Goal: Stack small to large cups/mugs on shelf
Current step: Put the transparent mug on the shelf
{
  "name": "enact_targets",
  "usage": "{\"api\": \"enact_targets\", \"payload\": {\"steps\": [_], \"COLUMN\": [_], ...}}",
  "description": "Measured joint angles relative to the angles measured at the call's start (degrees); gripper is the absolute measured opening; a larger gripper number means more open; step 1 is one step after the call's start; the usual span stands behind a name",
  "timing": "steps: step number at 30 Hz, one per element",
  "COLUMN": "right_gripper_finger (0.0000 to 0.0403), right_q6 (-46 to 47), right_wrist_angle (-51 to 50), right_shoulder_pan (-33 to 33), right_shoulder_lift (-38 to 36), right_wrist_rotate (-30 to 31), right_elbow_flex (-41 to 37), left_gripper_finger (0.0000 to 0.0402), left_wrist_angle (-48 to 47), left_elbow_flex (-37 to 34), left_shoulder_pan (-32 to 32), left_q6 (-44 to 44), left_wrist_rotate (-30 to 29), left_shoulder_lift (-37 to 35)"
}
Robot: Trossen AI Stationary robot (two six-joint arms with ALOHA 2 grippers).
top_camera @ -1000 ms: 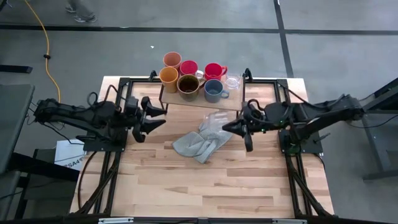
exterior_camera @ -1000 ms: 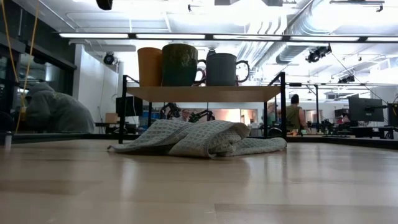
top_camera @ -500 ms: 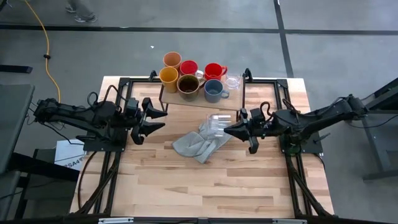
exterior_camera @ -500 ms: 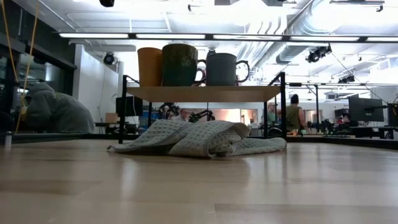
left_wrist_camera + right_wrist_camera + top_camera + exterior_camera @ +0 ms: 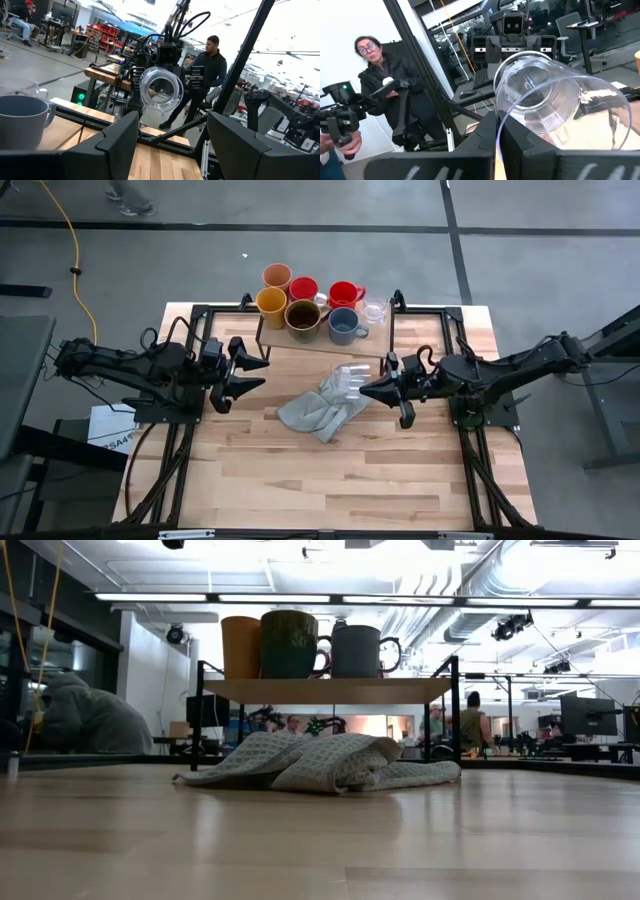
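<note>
The shelf [image 5: 322, 344] stands at the table's far edge and carries the yellow [image 5: 271, 302], brown [image 5: 303, 315], grey-blue [image 5: 344, 326] and two red mugs [image 5: 344, 293], the peach tumbler [image 5: 277, 276] and one clear glass cup [image 5: 374, 311]. My right gripper [image 5: 376, 389] is shut on the second clear glass cup [image 5: 350, 372] over the grey cloth's far right corner. My left gripper [image 5: 250, 370] is open and empty at the table's left, fingers pointing toward the cup. The held cup also shows in the left wrist view [image 5: 161, 90]. My right gripper holds the glass cup by its wall at the rim [image 5: 498, 131], one finger inside the mouth and one outside. The fingers come level from the table's right side. The cup lies on its side, base toward my left arm, and looks lifted clear of the table.
The crumpled grey cloth [image 5: 320, 408] lies at mid-table below the shelf's front; in the low view [image 5: 320, 762] it hides the table behind it. The near half of the tabletop [image 5: 320, 480] is bare wood. People stand in the room beyond.
My right gripper has shifted a little toward the table's near edge and turned slightly with the glass cup, which stays over the cloth's far right corner. It has then kept still.
</note>
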Motion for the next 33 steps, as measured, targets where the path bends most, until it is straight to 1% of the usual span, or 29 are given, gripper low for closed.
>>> {"api": "enact_targets", "payload": {"steps": [16,18,20,22,23,28,31,33], "right_gripper_finger": [0.0000,0.0000,0.0000,0.0000,0.0000,0.0000,0.0000,0.0000], "right_q6": [-0.42,-0.20,-0.02,-0.31,-0.42,1.39,3.01,3.14], "right_wrist_angle": [-1.57,-1.72,-2.76,-8.49,-13.64,-45.89,-62.14,-70.63], "right_shoulder_pan": [0.00,0.00,0.00,-0.02,-0.22,-3.24,-6.55,-9.03], "right_shoulder_lift": [0.00,0.00,0.00,0.09,0.16,3.56,6.90,9.62], "right_wrist_rotate": [0.02,0.64,2.55,5.09,6.37,13.78,15.58,15.65], "right_elbow_flex": [0.09,0.09,0.41,3.05,5.44,21.91,31.82,37.43], "left_gripper_finger": [0.0225,0.0225,0.0225,0.0225,0.0225,0.0225,0.0225,0.0225], "left_wrist_angle": [-0.01,-0.02,-0.02,-0.02,-0.02,-0.02,-0.02,-0.04], "left_elbow_flex": [0.00,0.00,0.00,0.00,0.00,0.00,0.00,0.00], "left_shoulder_pan": [0.02,0.02,0.02,0.02,0.02,0.02,0.02,0.02], "left_q6": [0.00,0.00,-0.02,-0.02,-0.02,-0.02,-0.02,-0.02], "left_wrist_rotate": [-0.15,-0.15,-0.15,-0.15,-0.15,-0.15,-0.15,-0.15], "left_shoulder_lift": [0.00,0.00,0.00,0.00,0.00,0.00,0.00,0.00]}}
